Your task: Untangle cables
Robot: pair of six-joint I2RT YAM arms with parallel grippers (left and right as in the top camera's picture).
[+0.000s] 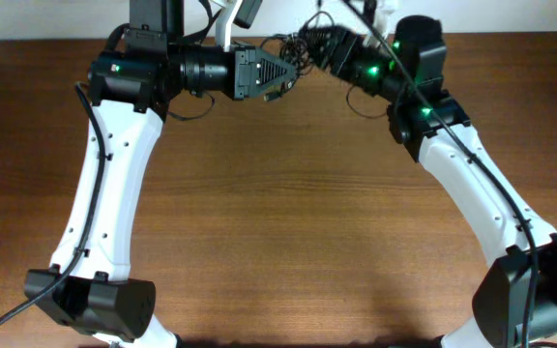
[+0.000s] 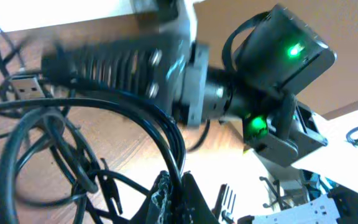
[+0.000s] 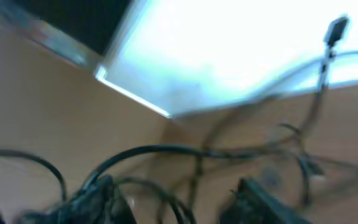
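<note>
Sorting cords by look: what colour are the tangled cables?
The cables are black, seen best in the left wrist view.

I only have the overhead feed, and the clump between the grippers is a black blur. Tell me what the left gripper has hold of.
Observer: In the left wrist view the left gripper is shut on a bundle of the cables that arcs up from its fingertips.
Operator: Give me any plug ends you can see.
Observer: One silvery plug shows at the left of that view, among loose loops.
Operator: Now report the right gripper.
Observer: The right wrist view is blurred, but the right gripper has its fingers apart, and a cord arcs above the gap.
</note>
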